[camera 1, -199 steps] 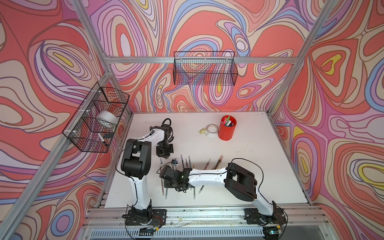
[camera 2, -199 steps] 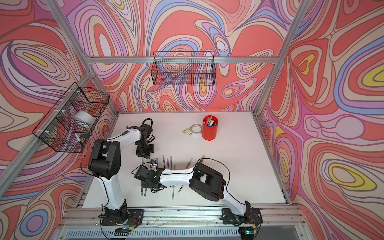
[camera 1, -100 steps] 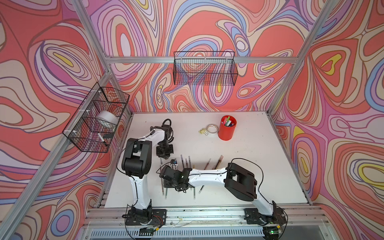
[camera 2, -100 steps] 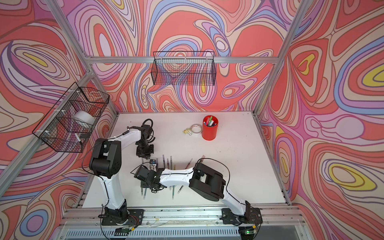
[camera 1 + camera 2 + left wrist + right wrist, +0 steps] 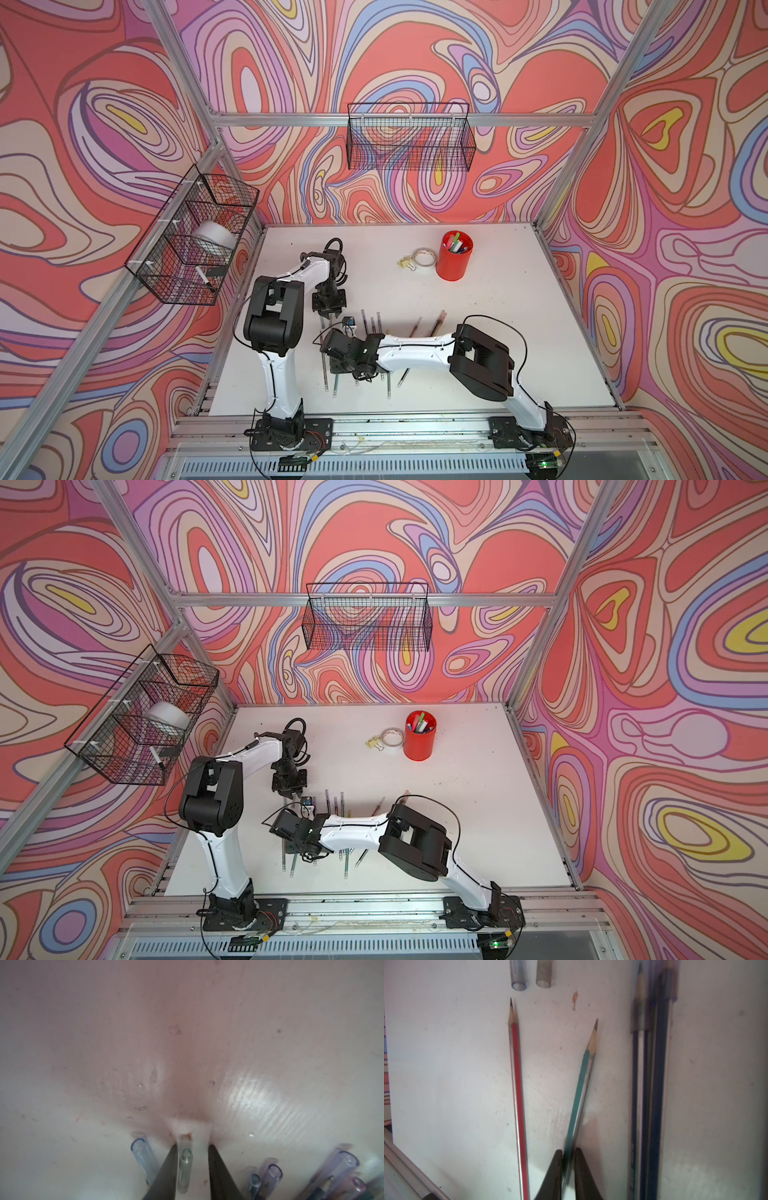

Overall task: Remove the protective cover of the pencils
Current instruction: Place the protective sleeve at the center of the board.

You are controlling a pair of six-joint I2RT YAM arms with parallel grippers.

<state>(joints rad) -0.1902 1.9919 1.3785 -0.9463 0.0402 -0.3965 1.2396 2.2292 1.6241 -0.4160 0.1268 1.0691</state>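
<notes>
Several pencils (image 5: 376,322) lie in a row near the table's front. In the right wrist view my right gripper (image 5: 568,1150) is shut on the shaft of a green pencil (image 5: 581,1084) whose sharpened tip is bare. A bare red pencil (image 5: 517,1084) lies beside it, and two loose clear caps (image 5: 544,974) lie beyond the tips. In the left wrist view my left gripper (image 5: 192,1146) stands open over a clear cover (image 5: 185,1167) lying on the table against one finger. A bluish cap (image 5: 141,1153) lies beside it. Capped pencils (image 5: 652,1084) lie further along.
A red cup (image 5: 453,266) of markers stands at the back, with a tape roll (image 5: 424,257) and a binder clip (image 5: 405,262) beside it. Wire baskets hang on the back wall (image 5: 407,141) and the left wall (image 5: 195,241). A small blue and white thing (image 5: 348,322) lies between the arms.
My left gripper's jaws have parted from the clear cover. My right gripper stays closed on the green pencil. Both arms have hardly moved.
</notes>
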